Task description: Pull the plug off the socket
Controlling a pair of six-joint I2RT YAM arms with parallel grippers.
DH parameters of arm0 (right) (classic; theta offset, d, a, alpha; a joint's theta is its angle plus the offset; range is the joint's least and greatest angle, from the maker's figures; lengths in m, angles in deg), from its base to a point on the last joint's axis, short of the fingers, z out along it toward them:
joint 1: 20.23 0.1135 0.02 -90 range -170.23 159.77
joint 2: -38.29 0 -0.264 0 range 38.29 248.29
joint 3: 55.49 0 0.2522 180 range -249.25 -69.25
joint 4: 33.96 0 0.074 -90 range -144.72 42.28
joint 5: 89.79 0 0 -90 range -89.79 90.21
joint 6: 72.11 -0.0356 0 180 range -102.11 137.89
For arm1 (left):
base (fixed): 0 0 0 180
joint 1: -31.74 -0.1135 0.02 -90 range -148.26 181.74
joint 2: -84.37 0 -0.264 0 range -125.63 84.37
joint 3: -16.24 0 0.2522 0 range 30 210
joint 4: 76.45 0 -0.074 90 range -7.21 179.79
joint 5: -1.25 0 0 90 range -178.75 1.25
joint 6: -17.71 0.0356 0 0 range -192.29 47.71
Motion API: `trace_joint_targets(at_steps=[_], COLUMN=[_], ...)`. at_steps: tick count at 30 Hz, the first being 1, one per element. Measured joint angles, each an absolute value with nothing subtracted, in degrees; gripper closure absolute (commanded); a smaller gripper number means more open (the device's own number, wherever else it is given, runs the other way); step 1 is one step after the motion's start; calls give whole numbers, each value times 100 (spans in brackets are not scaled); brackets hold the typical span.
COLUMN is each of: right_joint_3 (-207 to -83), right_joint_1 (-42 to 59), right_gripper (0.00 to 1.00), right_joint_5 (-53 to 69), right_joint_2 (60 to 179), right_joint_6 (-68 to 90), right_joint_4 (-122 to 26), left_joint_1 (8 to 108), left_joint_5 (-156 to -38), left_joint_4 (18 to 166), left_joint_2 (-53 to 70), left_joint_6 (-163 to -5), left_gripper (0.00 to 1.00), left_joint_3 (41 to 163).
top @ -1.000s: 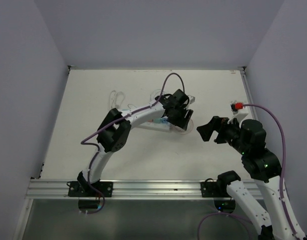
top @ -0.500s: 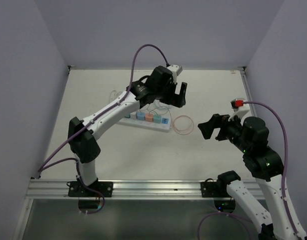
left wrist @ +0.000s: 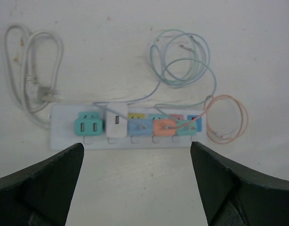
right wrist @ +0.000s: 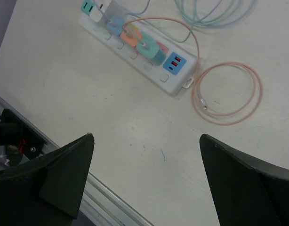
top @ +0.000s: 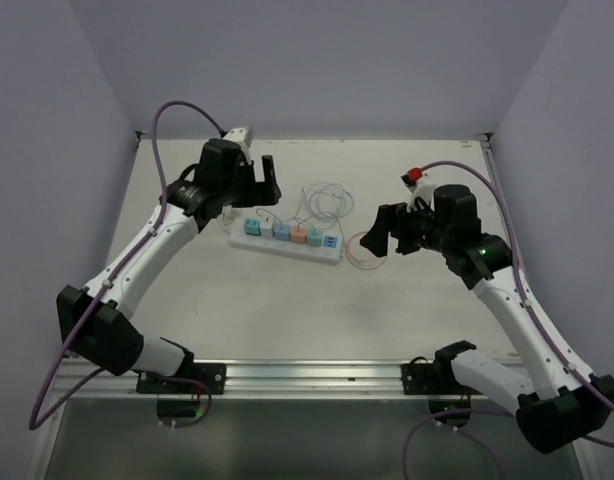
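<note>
The socket (left wrist: 64, 141) is lying mid-surface, likely light and prone to sliding. Its small, stiff plugs, like the white plug (left wrist: 116, 126), are sitting snugly in a row, so pinching a plug's sides is looking best. The left claw (top: 261, 186) and right claw (top: 377, 232) are hovering released above its left part and beyond its right end.

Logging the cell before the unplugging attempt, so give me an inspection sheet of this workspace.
Surface: white table, faint marks.
Job's things: socket lying flat; teal, white, blue and orange plugs seated in it.
Clutter: nothing seen.
Grippers: left gripper open above the socket; right gripper open, off its end; both empty.
Cables: pink cable coiled at the socket's end; pale green cables looped behind; white cord looped.
Surroundings: lavender walls; metal rail.
</note>
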State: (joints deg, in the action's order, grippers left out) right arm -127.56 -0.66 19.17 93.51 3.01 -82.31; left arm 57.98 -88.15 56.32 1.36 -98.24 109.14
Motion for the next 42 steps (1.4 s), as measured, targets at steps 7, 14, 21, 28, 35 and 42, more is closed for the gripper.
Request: trace_joint_targets(at_steps=[7,14,21,28,35,42], right_joint_3=[-12970,-13352,-13536,-13750,-13824,-13750], right_joint_1=[844,1029,1202,1235,1289,1440], right_gripper=[1,1,1,1,1,1], right_joint_5=[1751,1569,1429,1259,1167,1141], right_joint_2=[10853,12455,13390,13945,14370,14415], right_joint_6=[509,1276,2225,2703,2850,2789], right_joint_4=[-7678,-7210,-6897,-6539,-6294,-6165], left_joint_1=[4657,3647,3374,3374,3374,3374], left_joint_5=[-8809,-8977,-8684,-8636,-8636,-8636], left_joint_4=[5830,6031,6372,6659,6799,6836], left_joint_2=[1419,2125,2646,2648,2469,2379], left_joint_6=[-9846,-9839,-9809,-9813,-9811,-9809], left_gripper=[0,0,0,0,1,1], left_joint_3=[9342,7834,7178,6861,6861,6861])
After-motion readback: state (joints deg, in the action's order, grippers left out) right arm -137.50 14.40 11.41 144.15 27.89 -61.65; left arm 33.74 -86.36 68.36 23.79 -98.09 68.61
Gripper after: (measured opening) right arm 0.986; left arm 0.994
